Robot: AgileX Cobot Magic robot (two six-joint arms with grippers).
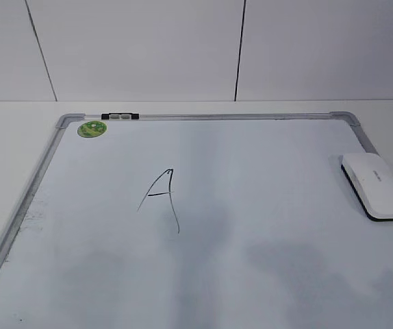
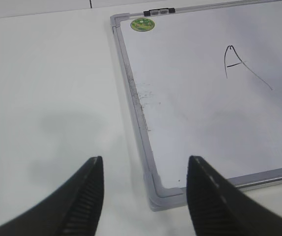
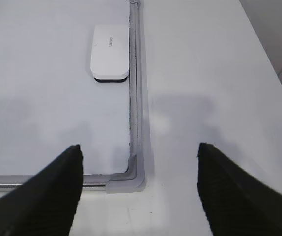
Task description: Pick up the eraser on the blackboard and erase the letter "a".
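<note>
The blackboard (image 1: pixel 251 205) is a white dry-erase board with a grey frame, lying flat on the table. The eraser (image 1: pixel 376 185), white with a black underside, lies on the board at its right edge, and it also shows in the right wrist view (image 3: pixel 110 51). A tall angular capital "A" (image 1: pixel 162 199) is written left of the middle. No small lowercase "a" shows in any view. My left gripper (image 2: pixel 145 158) is open and empty above the board's (image 2: pixel 195 98) near left corner. My right gripper (image 3: pixel 139 146) is open and empty above the near right corner, well short of the eraser.
A round green sticker (image 1: pixel 92 129) and a small black-and-grey clip (image 1: pixel 119 116) sit at the board's far left corner. Bare white table lies to the left (image 2: pixel 47 98) and right (image 3: pixel 214 98) of the board. A white panelled wall stands behind.
</note>
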